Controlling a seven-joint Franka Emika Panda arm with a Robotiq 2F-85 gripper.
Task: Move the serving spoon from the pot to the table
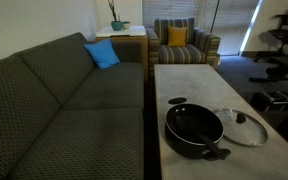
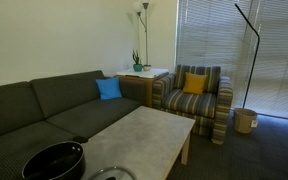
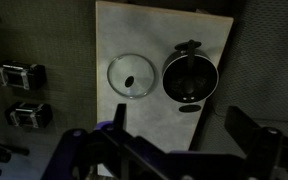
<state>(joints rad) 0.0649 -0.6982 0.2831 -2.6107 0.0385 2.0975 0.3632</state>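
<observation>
The wide black pot stands on the near part of the light grey table. It also shows in an exterior view and in the wrist view. I can pick out the black serving spoon against the pot's dark interior in an exterior view and in the wrist view. My gripper hangs high above the table's end, well away from the pot. Its two fingers are wide apart and empty. The arm does not show in either exterior view.
A round glass lid with a knob lies on the table beside the pot, and shows in the wrist view. A dark sofa runs along one long side of the table. A striped armchair stands beyond the far end.
</observation>
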